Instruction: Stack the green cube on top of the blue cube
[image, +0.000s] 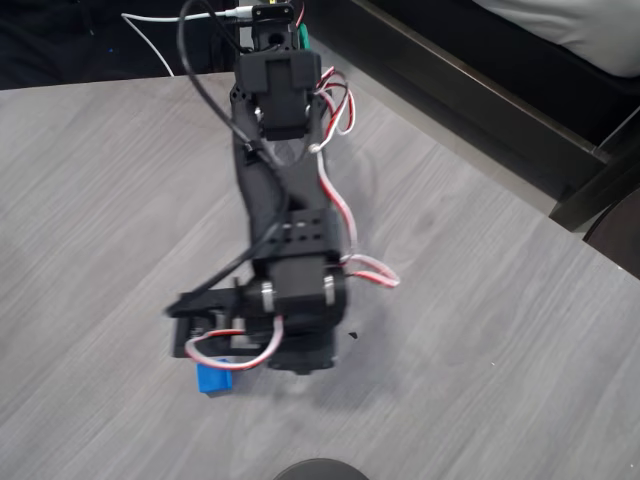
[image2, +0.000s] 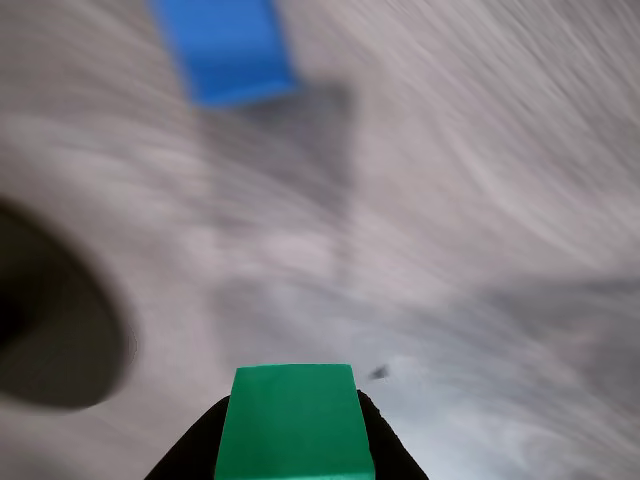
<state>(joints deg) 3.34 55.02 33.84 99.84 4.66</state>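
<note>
The pick-up looks done, with the tool (image2: 293, 440) clamped on the green cube (image2: 294, 420) above the table (image2: 480, 200), while the blue cube (image2: 228, 48) waits unstacked.

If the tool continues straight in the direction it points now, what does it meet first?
Probably the bare table. The tool, shut on the green cube, aims down at wood; the blue cube lies off-line, though blur hides depth.

The overhead view looks straight down from well above on the grey table (image: 110, 200), with the arm (image: 285, 200) reaching from the far edge toward the near edge. The wrist view rides low and close over the tabletop, blurred. Both share the blue cube (image: 213, 379) (image2: 228, 45) and the wood around it.
</note>
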